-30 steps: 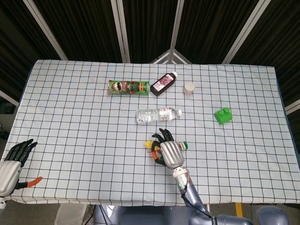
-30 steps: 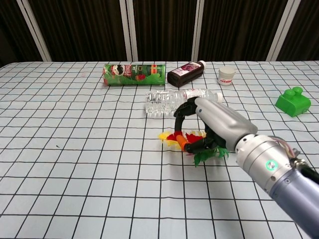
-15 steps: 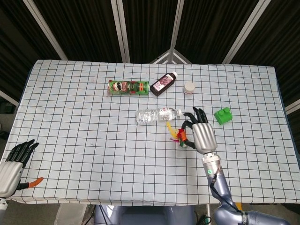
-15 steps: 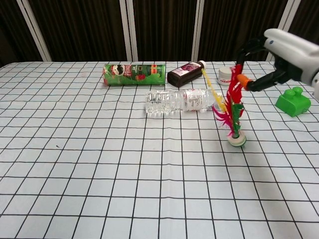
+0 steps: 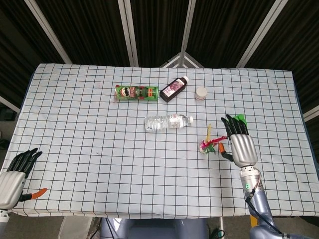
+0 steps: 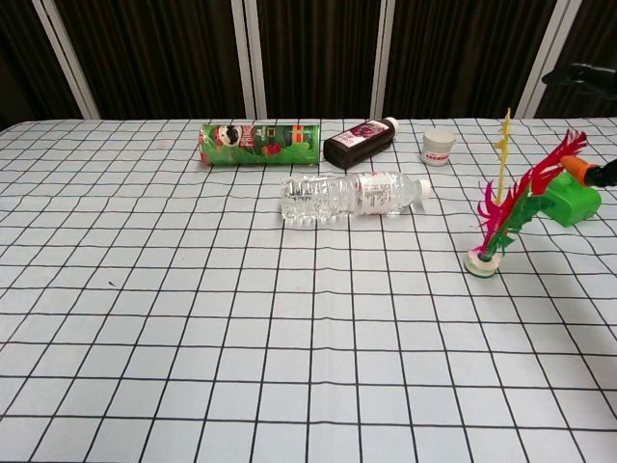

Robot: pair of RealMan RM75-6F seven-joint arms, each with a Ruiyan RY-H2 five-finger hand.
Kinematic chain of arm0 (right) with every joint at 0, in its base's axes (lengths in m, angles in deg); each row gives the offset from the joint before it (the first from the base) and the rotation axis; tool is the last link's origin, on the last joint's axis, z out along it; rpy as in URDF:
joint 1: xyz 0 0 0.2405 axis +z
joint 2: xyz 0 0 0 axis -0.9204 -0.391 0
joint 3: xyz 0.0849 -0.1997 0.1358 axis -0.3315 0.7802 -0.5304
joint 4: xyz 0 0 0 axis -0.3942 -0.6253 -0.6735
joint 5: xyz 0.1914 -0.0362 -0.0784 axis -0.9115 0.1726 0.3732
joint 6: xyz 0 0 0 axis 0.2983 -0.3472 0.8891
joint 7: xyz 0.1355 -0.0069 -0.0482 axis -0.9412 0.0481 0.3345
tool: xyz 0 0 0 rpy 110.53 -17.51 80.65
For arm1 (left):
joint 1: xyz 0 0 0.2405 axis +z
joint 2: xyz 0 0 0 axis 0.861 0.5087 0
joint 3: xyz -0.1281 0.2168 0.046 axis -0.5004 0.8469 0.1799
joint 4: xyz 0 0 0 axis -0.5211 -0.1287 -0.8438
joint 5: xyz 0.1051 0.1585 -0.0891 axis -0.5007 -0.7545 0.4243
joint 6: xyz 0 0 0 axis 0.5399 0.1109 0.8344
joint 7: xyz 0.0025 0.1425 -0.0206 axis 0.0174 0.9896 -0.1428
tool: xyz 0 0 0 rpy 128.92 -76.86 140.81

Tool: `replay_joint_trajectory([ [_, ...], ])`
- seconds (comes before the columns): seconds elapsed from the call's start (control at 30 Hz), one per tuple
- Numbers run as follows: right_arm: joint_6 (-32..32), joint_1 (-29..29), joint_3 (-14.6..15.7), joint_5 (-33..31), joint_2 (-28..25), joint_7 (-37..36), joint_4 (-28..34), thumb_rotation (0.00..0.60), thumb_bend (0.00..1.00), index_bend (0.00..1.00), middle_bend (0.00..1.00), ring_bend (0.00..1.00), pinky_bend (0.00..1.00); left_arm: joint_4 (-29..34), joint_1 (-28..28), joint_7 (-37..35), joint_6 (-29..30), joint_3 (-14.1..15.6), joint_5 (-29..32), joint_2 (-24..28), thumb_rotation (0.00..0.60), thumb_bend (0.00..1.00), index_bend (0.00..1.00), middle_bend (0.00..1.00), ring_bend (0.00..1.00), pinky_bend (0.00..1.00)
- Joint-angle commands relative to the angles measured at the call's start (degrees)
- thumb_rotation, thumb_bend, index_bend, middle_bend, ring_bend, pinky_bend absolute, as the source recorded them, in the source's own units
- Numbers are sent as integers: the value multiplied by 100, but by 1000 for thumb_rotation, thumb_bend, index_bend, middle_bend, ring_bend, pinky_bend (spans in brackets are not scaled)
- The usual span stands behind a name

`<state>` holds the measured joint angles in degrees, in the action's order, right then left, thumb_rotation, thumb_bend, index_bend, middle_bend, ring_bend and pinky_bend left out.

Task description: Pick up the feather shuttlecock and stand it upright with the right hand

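**Shuttlecock set on its base, right of the bottle**

Right of the water bottle on the checked worktop, the feather shuttlecock stands on its round base, feathers leaning toward the green block. The right hand sits just beside it, fingers extended; whether any fingertip touches the feathers I cannot tell. By my reading this is the release step. Next calls for drawing the hand clear without brushing the feathers, since the lean could tip it.
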<state>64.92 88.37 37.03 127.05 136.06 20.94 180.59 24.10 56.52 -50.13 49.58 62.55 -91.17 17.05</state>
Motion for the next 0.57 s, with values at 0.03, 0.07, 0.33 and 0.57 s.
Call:
replay_joint_trajectory([
  [0.03, 106, -95, 49, 91, -200, -108, 177, 600, 503, 0, 12, 0, 0, -6, 4, -2, 10, -1, -2, -1, 600, 0, 0, 0, 0, 0],
  [0.07, 201, -171, 90, 209, -337, -162, 237, 600, 503, 0, 9, 0, 0, -14, 6, -3, 23, -3, -9, -1, 600, 0, 0, 0, 0, 0],
  [0.33, 1000, -1156, 1229, 1761, -1564, -588, 32, 600, 383, 0, 0, 0, 0, -128, 16, 57, 119, -16, -95, -39, 600, 0, 0, 0, 0, 0],
  [0.57, 1519, -1855, 1942, 2345, -1748, -887, -776, 600, 326, 0, 0, 0, 0, -317, 34, 482, 254, -47, -223, -172, 600, 0, 0, 0, 0, 0],
])
